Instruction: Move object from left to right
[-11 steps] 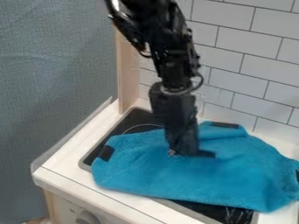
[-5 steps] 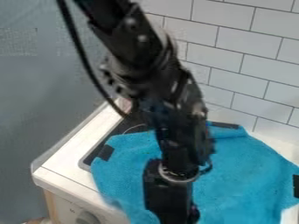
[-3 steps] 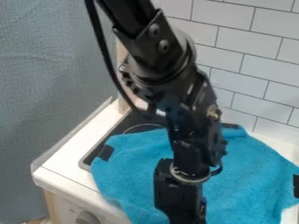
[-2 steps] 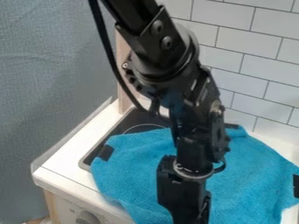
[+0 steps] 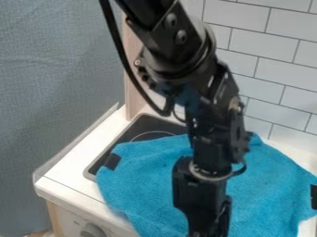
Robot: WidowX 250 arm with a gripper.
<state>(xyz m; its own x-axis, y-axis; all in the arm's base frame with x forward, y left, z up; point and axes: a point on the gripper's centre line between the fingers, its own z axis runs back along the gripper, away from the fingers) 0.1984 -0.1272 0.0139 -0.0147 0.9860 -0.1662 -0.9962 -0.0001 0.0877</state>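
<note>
tiled wall (image 5: 272, 51) behind cooktop (image 5: 143, 127); blue cloth (image 5: 139, 178) across it; jaws: cannot tell if spread.

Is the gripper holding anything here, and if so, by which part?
It cannot be told: the black robot gripper hangs in front of the blue cloth with dark edge patches, but no place of hold can be made out.
</note>
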